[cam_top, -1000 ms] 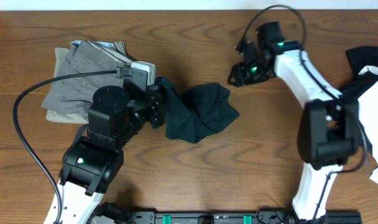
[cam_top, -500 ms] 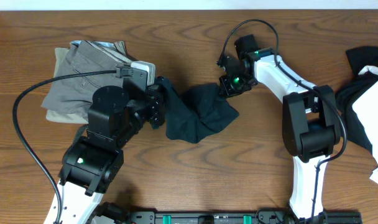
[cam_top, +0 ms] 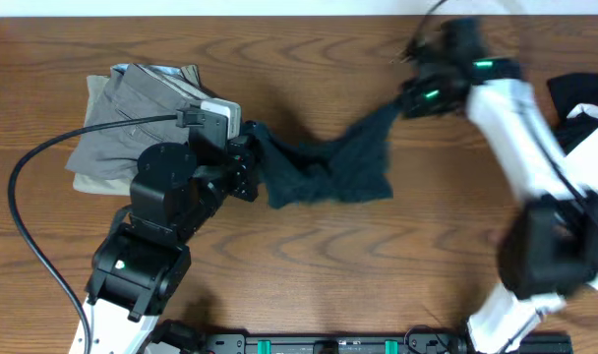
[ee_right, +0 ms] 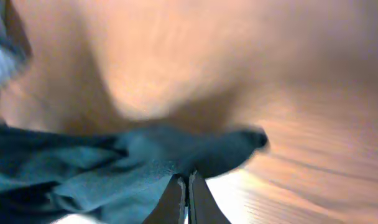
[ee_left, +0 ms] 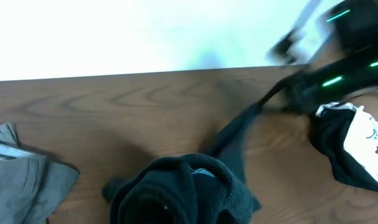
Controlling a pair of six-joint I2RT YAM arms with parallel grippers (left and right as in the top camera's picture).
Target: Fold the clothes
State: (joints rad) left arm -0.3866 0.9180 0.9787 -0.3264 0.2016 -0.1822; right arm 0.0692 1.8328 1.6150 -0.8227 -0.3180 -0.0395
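**A:** Where's the dark teal garment (cam_top: 333, 167)?

**B:** Mid-worktop (cam_top: 378, 265), pulled out long between the two arms. Its left end is bunched at the left hand (cam_top: 250, 162). Its upper right corner is drawn into a thin tail running up to the right hand (cam_top: 407, 101). The middle sags in loose folds.

**A:** Hand states?

**B:** Right hand is clamped on the garment. In the wrist view the fingers (ee_right: 173, 205) sit together with cloth pinched at their tips. Left hand is also gripping it, though cloth is heaped over the fingers in its own wrist view and hides them.

**A:** Other clothes?

**B:** Folded grey trousers (cam_top: 132, 118) lie stacked at the far left, just behind the left arm. A black and white heap (cam_top: 579, 103) is at the right edge, well apart from the garment. The right arm is blurred in the overhead view.
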